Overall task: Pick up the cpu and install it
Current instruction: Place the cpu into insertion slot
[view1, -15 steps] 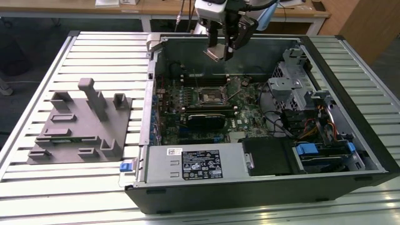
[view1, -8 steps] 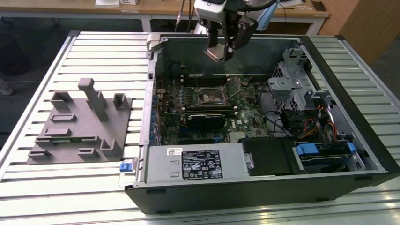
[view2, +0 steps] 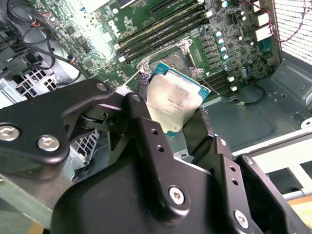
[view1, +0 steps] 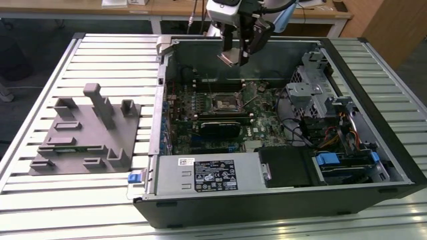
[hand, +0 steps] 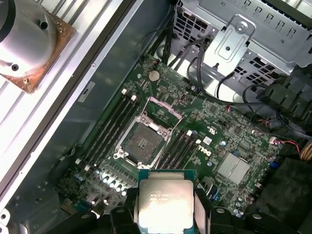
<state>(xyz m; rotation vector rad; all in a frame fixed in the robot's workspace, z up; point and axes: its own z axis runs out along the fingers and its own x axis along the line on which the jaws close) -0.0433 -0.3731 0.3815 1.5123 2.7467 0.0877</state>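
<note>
As the gripper (view1: 235,59) hung above the open computer case (view1: 267,210), its black fingers (view2: 146,126) were clamped on the cpu (view2: 174,97) from two opposite edges. The chip was held clear of the motherboard (hand: 229,139), its silver lid toward the cameras in both wrist views and a green rim along one edge. In the exterior view it sat in the air over the far part of the case, touching only the fingers. The socket (hand: 144,141) lay below with its metal frame apparently raised and its contact field exposed. Memory slots (hand: 109,124) flanked it. The grey fixture (view1: 87,130) rested on the slatted table (view1: 67,210), at the exterior view's left of the case, well apart from the arm.
</note>
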